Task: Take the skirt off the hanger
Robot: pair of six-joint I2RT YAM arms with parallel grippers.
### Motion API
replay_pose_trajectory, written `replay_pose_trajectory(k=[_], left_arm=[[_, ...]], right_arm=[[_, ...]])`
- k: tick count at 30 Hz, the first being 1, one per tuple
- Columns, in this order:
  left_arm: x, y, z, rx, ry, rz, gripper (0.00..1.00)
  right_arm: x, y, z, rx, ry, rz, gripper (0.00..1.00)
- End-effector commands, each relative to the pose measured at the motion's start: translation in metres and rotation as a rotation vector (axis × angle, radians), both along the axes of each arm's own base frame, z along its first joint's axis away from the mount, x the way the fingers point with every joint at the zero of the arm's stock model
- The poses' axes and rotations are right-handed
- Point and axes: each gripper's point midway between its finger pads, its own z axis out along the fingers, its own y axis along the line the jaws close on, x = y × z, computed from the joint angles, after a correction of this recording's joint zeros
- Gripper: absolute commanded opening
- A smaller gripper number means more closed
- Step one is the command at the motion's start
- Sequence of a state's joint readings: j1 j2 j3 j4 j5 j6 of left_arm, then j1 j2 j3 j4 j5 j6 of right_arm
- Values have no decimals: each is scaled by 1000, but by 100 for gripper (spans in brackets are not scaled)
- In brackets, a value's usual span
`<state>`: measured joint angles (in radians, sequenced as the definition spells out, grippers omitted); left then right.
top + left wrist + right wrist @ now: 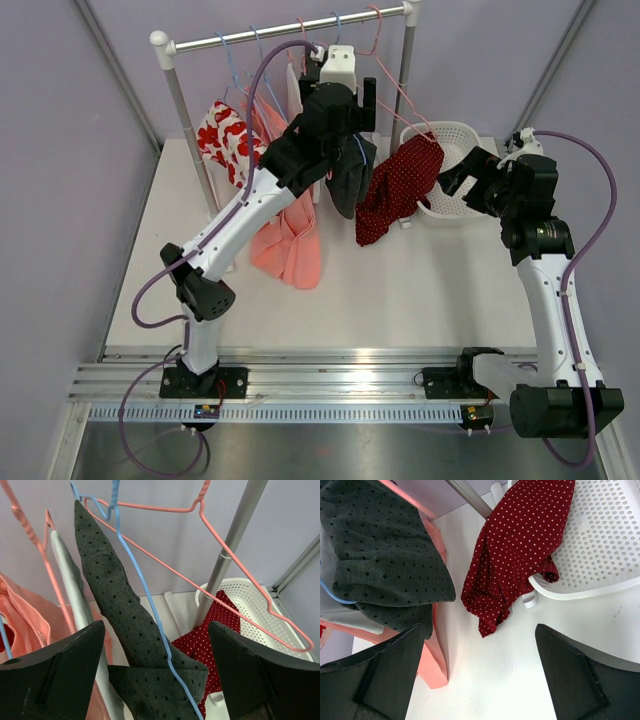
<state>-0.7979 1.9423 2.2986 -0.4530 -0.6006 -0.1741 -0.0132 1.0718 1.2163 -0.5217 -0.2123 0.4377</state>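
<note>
Left gripper spread wide, the grey dotted skirt on its blue hanger hanging between the fingers, likely lined up to pinch; right gripper, also open, hovers facing a red cloth.

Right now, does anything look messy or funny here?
Yes. The red skirt droops half out of the basket, over its rim. The pink hanger above looks bare and hangs tilted.

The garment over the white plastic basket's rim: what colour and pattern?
Dark red garment with white dots; clearest in right wrist view.
</note>
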Motion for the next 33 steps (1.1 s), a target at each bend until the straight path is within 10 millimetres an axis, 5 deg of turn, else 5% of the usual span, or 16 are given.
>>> replay_pose_trajectory(k=[1,5,8,11,14,21,25,28,33], left_arm=[[17,7,18,-68,-58,43,86],[38,0,-11,-54,-21,47,78],[48,-1,-14,-52,-19,43,69],[55,0,-17,-56,-20,40,41],[53,4,-8,-63,-34,41,0],[16,20,44,-60,-111,25,0],[-15,31,80,-69,-163,28,0],[-34,39,106,-100,-197,13,0],[-57,47,124,-122,-213,8,0]], right_arm=[[-2,8,20,-3,-52,46,99],[-1,9,17,5,-51,50,99],[0,10,15,12,-51,52,100],[0,19,13,12,-53,77,99],[1,21,12,12,-53,83,99],[-1,51,28,56,-119,247,99],[-13,82,62,79,-204,395,99],[-29,118,106,19,-307,475,99],[-48,161,123,40,-303,553,99]])
